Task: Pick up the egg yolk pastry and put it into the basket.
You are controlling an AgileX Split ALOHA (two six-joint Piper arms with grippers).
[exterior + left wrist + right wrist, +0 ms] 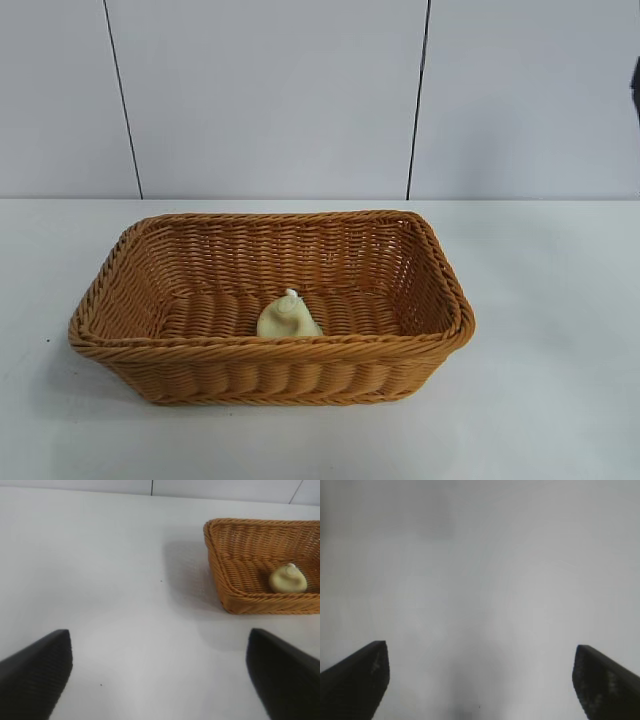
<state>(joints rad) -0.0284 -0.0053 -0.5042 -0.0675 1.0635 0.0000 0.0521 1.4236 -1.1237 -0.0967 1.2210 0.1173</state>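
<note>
The orange-brown wicker basket (270, 355) stands in the middle of the white table. The pale cream-yellow egg yolk pastry (288, 317) lies inside it on the basket floor, near the front wall. Both also show in the left wrist view: the basket (235, 587) and the pastry (287, 579) inside it. My left gripper (160, 675) is open and empty over bare table, well to the side of the basket. My right gripper (480, 680) is open and empty over bare table; its view shows neither basket nor pastry. Neither gripper shows in the exterior view.
A white table (560, 400) surrounds the basket on all sides. A pale panelled wall (270, 90) with dark seams rises behind the table. A dark sliver of the right arm (636, 85) shows at the exterior view's right edge.
</note>
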